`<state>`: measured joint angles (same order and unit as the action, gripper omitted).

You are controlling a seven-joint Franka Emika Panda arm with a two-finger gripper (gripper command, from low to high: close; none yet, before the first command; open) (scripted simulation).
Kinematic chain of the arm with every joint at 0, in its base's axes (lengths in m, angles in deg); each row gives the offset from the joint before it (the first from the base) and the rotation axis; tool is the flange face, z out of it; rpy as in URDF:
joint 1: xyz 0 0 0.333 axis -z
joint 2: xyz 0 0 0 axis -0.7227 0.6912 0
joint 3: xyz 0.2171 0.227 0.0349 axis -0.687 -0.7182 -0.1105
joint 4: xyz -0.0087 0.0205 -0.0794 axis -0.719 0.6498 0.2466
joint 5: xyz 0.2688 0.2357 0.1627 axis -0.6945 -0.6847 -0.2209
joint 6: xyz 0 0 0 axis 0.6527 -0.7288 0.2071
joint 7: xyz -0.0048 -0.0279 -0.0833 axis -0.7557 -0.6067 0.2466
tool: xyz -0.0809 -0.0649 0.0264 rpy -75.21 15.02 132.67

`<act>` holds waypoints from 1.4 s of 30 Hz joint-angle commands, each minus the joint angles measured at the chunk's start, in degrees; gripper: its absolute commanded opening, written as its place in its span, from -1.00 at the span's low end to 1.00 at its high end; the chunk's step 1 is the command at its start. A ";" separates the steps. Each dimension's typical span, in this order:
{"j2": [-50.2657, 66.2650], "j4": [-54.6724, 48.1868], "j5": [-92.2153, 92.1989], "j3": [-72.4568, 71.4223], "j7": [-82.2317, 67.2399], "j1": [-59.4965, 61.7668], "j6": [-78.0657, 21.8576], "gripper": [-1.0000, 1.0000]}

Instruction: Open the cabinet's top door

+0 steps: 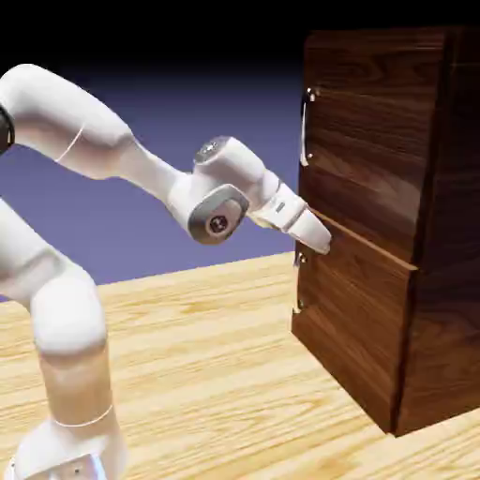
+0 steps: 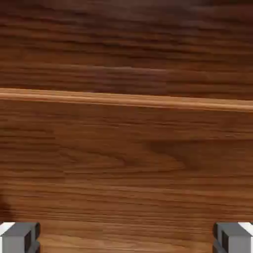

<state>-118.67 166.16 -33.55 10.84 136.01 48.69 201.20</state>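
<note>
The dark walnut cabinet [image 1: 448,234] stands at the exterior view's right. Its top door [image 1: 370,150] is shut, with a long vertical silver handle [image 1: 306,127] at its left edge. My gripper [image 1: 322,240] sits close to the cabinet front at the seam between the two doors, well below that handle. In the hand view, wood grain fills the picture and a light seam [image 2: 126,100] runs across it. My gripper [image 2: 126,240] is open there, its grey fingertips [image 2: 20,237] far apart with nothing between them. No handle shows in the hand view.
The shorter lower door [image 1: 352,314] is shut too, and its small silver handle [image 1: 298,281] sits just below my gripper. The cabinet rests on a light wooden table [image 1: 206,356]. My white arm [image 1: 84,141] reaches in from the left.
</note>
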 commanded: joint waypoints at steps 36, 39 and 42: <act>-31.45 -19.64 -88.68 -47.14 89.72 41.35 -6.07 0.00; -34.07 -21.28 -96.07 -51.07 97.20 44.79 -6.58 0.00; -36.69 -22.91 -103.46 -54.99 104.68 48.24 -7.08 0.00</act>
<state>-155.36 143.24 -137.00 -44.16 240.68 96.92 194.12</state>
